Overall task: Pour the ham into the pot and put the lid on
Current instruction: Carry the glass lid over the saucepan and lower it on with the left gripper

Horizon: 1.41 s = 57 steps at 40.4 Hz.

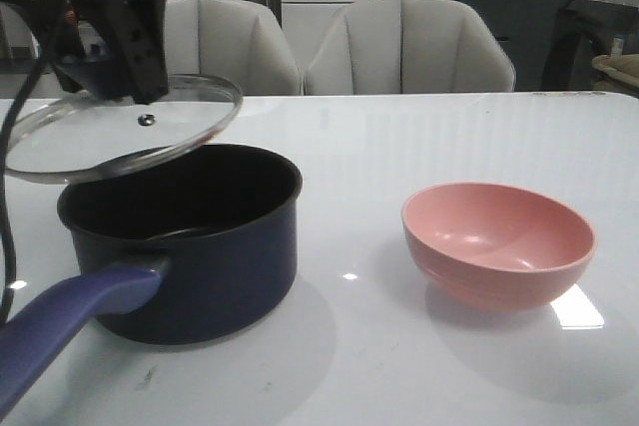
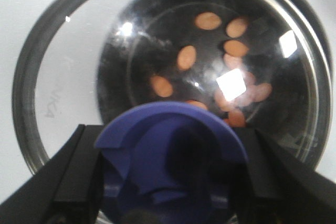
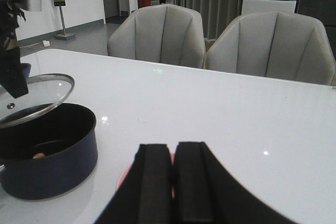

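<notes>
Through lid (image 2: pixel 173 72), ham (image 2: pixel 187 57) visible, front view pot (image 1: pixel 200 246) dark

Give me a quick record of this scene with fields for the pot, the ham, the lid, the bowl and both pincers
pot: dark blue saucepan on the white table, uncovered, handle toward the camera
ham: orange slices lying in the pot's bottom, seen through the glass
lid: held tilted above the pot's rim, not yet seated
bowl: pink, empty, upright beside the pot
left pincer: shut on the lid's blue knob
right pincer: shut, holding nothing, raised above the table
</notes>
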Available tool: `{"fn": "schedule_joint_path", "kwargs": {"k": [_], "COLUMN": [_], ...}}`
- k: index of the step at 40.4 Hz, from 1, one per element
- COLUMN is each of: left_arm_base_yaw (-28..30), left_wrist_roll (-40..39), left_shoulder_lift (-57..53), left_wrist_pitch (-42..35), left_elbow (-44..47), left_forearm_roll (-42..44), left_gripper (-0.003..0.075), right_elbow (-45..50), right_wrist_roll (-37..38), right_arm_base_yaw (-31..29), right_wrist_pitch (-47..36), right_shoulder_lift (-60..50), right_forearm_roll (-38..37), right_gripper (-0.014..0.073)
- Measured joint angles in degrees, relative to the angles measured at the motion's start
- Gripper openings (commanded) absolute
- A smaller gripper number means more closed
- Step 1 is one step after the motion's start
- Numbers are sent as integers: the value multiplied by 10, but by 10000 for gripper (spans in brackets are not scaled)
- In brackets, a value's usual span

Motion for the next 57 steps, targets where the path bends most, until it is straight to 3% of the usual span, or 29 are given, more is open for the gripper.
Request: {"fn": "schedule_joint_path", "kwargs": {"k": [19, 57], "left_arm_base_yaw": [-27, -40], "left_wrist_roll": [0, 0], "left_shoulder_lift": [77, 81], "left_wrist_pitch": [8, 7], "left_elbow": [-38, -43], "left_forearm_roll": [-1, 0], "left_gripper": [291, 291], "right_elbow": [0, 0], "right_wrist_roll": [0, 0], "right_arm_base_yaw": [0, 0], "right_wrist_pitch": [0, 0], "right_shoulder_lift": [0, 0], "right_forearm_roll": [0, 0], "right_gripper": [152, 152]}}
